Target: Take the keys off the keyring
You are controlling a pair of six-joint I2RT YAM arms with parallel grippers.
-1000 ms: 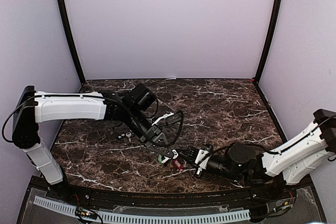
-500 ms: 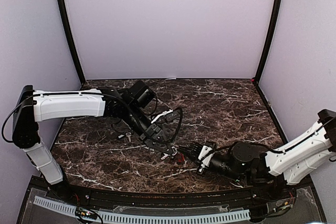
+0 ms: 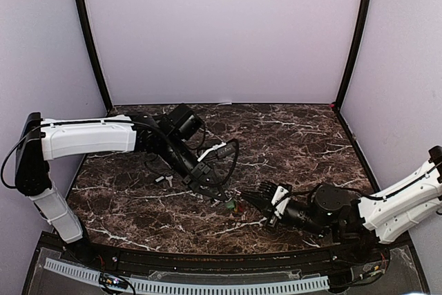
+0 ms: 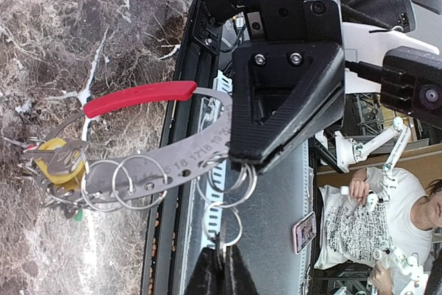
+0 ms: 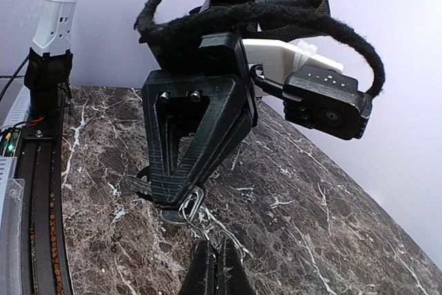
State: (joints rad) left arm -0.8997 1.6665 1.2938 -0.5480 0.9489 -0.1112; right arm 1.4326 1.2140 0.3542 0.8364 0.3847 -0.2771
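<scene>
Grey keyring pinched in left fingers, small ring in right fingers; yellow key left-wrist only.

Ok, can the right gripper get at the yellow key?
Probably not: right gripper is shut on a small ring by the left gripper; the yellow key hangs bunched at the far end of the keyring.
</scene>
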